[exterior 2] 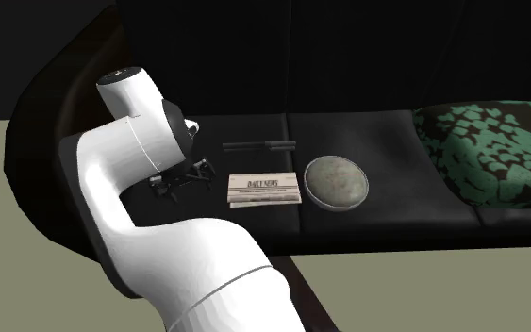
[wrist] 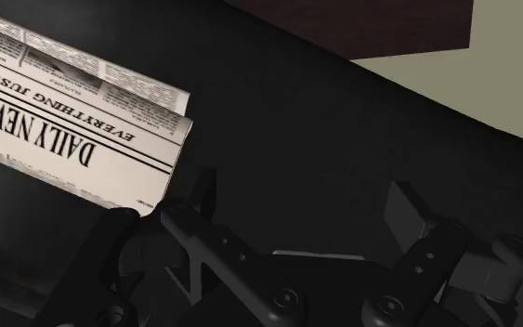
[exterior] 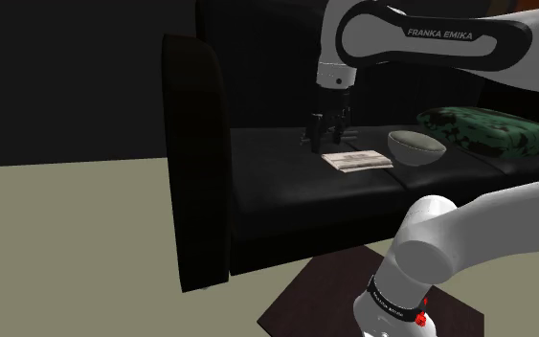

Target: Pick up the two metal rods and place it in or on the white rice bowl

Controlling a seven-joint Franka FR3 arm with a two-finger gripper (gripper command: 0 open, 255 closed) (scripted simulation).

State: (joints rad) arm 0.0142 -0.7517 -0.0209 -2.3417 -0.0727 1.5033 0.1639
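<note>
Shoulder view gives us a black sofa (exterior: 198, 163) with a smooth, faintly glossy hide and a tall, slab-like armrest. The end effector (exterior: 326, 134) hangs low over its seat. Just beside it lies a folded newspaper (exterior: 356, 161), flat and rectangular. Past that sits a shallow round bowl (exterior: 416, 146), pale grey with a thin rim. A plump cushion (exterior: 492, 129) in a mottled green and black pattern rests at the seat's far end.

From the second exterior view we find the two rods (exterior 2: 258, 143). They read as one thin, dark, straight bar lying flat on the seat, behind the newspaper (exterior 2: 265, 189) and well apart from the end effector (exterior 2: 176, 182). The bowl (exterior 2: 337, 181) shows a speckled grey inside and sits just beside the paper, with the cushion (exterior 2: 489, 151) farther along.

At the wrist we see the end effector (wrist: 301, 186) open. Its black fingers (wrist: 199, 200) stand apart with nothing between them, over bare sofa (wrist: 324, 121). The newspaper (wrist: 73, 121) prints "DAILY NEWS" in bold type.

A matte beige floor (exterior: 66, 249) surrounds the sofa, and the dark brown stand (exterior: 305, 297) sits on it. Behind the sofa we see a black area.
</note>
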